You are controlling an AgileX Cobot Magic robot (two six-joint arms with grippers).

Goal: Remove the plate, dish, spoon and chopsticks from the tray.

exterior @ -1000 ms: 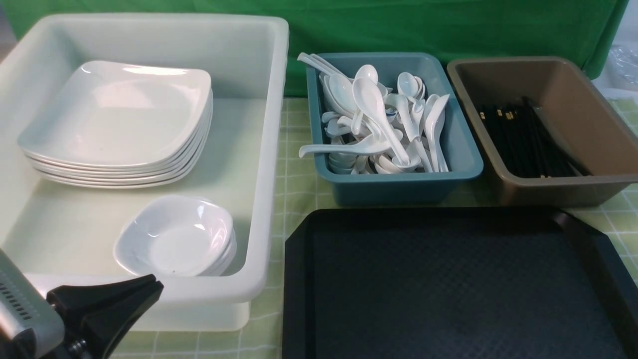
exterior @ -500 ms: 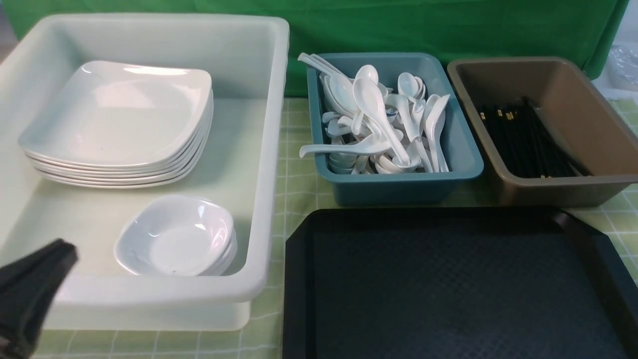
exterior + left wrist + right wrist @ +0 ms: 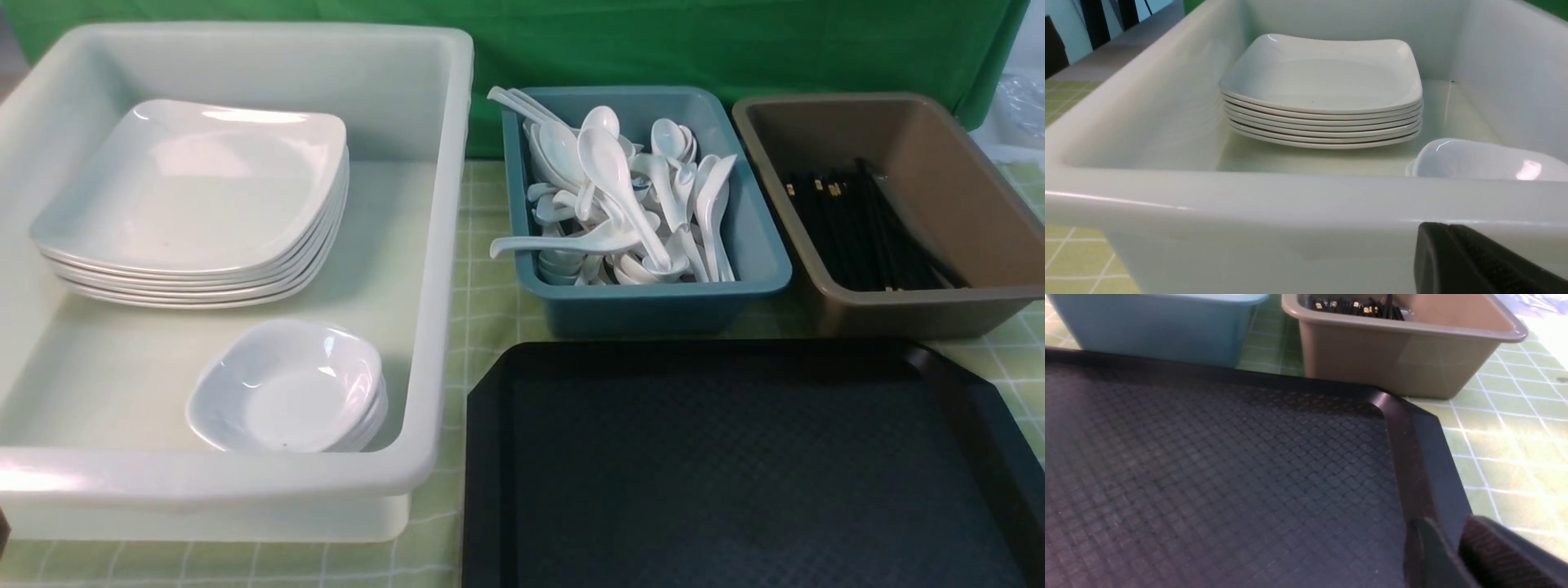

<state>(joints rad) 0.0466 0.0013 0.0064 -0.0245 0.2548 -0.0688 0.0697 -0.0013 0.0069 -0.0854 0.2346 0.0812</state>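
Observation:
The black tray (image 3: 735, 474) lies bare at the front right, with nothing on its textured floor (image 3: 1208, 457). A white square plate (image 3: 196, 184) tops a stack in the white tub; the same plate (image 3: 1323, 73) shows in the left wrist view. A small dish (image 3: 286, 388) tops a shorter stack beside it. Spoons (image 3: 620, 196) fill the blue bin and black chopsticks (image 3: 857, 229) lie in the brown bin. My left gripper (image 3: 1443, 225) is shut and empty, just outside the tub's near wall. My right gripper (image 3: 1447, 522) is open, its fingers held well above the table.
The white tub (image 3: 441, 245) stands at the left, the blue bin (image 3: 653, 306) at the back middle and the brown bin (image 3: 922, 314) at the back right, all on a green checked cloth. A green curtain closes off the back.
My left gripper has dropped back to the lower left and out of the front view. Nothing in the tub, bins or tray has moved.

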